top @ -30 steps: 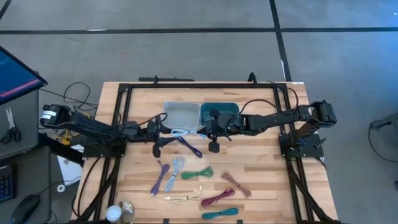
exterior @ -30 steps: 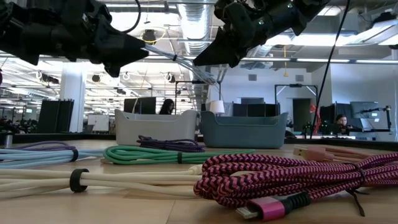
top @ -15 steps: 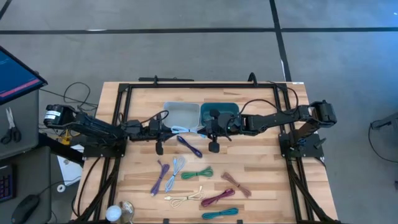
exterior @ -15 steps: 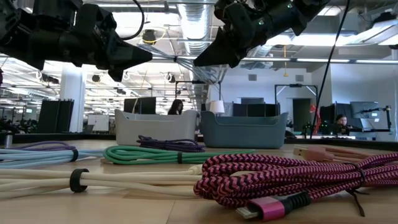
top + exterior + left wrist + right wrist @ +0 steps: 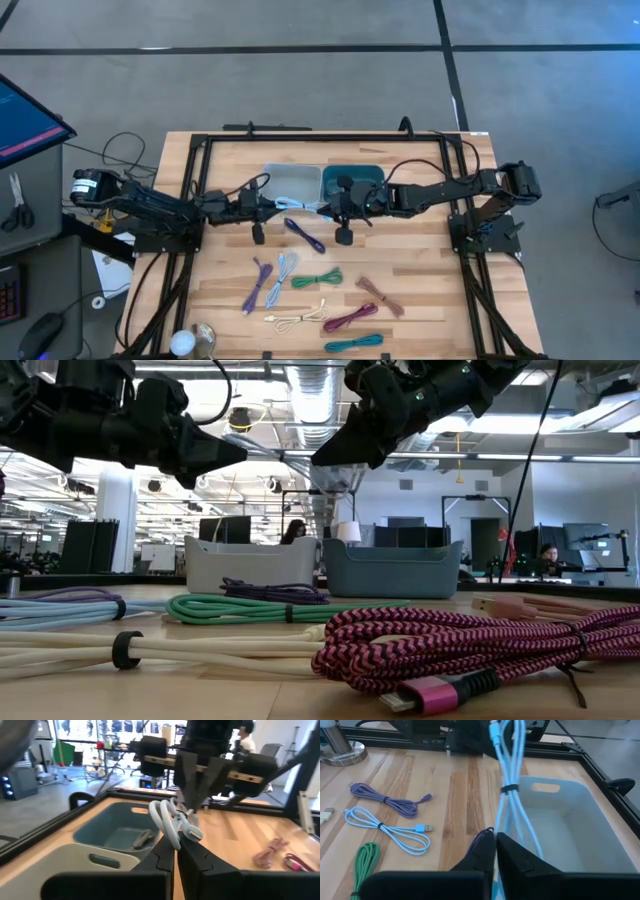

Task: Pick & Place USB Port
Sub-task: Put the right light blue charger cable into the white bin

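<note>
High view: tools (image 5: 283, 205) above bin rims (image 5: 321, 184)

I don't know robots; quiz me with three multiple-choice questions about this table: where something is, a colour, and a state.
1. Where is the light blue bundled cable?
A. In the air between both grippers
B. On the floor
C. Under the table

2. What colours are the two plastic bins?
A. Red and yellow
B. Pale grey and teal
C. Both black

3. How are the left gripper's fingers?
A. Wide open, empty
B. Shut on a cup
C. Shut on the cable

Answers:
1 A: the light blue bundled cable stretches from the left gripper to the right gripper.
2 B: the pale grey bin stands beside the teal bin.
3 C: the left wrist view shows them pinching it.
</note>
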